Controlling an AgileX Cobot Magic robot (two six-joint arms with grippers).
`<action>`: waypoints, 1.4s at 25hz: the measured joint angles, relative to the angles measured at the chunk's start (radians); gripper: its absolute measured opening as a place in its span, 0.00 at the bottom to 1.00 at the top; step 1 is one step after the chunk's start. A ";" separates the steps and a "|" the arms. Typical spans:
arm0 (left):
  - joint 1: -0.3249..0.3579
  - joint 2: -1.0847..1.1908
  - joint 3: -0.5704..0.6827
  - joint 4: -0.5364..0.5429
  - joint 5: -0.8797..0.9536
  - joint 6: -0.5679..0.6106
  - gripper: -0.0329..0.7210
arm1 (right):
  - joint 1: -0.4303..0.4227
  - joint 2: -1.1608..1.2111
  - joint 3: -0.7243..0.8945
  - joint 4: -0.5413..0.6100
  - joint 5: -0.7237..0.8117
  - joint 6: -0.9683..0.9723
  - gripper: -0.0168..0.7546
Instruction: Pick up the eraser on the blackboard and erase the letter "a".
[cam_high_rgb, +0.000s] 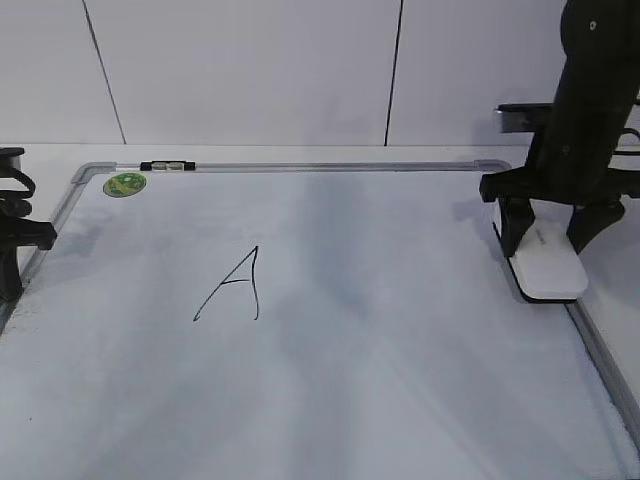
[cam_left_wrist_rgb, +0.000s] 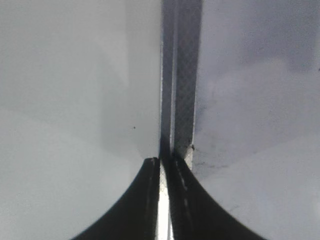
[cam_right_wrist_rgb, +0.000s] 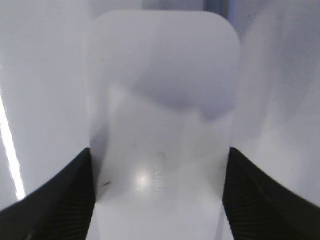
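The eraser (cam_high_rgb: 548, 270), a white rounded block, lies flat at the right edge of the blackboard (cam_high_rgb: 400, 330). My right gripper (cam_high_rgb: 548, 232) stands over it with a finger against each long side. In the right wrist view the eraser (cam_right_wrist_rgb: 162, 90) fills the gap between the fingers (cam_right_wrist_rgb: 160, 154), and faint grey lettering shows on top. No small cursive "a" shows; only a tall angular capital "A" (cam_high_rgb: 235, 287) is on the board, left of centre. My left gripper (cam_high_rgb: 10, 250) is shut and empty at the board's left frame (cam_left_wrist_rgb: 182, 75).
A small black-and-white marker (cam_high_rgb: 166, 166) lies on the board's top frame. A round green sticker (cam_high_rgb: 125, 184) sits in the top left corner. The silver frame (cam_high_rgb: 600, 350) runs down the right side next to the eraser. A white wall stands behind.
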 joint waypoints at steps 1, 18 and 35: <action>0.000 0.000 0.000 0.000 0.000 0.000 0.09 | 0.000 0.003 -0.002 0.000 0.000 0.000 0.74; 0.000 0.000 0.000 0.000 0.000 0.000 0.09 | 0.000 0.008 -0.050 -0.028 -0.002 0.000 0.74; 0.000 0.000 0.000 0.000 0.000 0.000 0.09 | 0.000 0.074 -0.050 -0.028 -0.002 0.000 0.74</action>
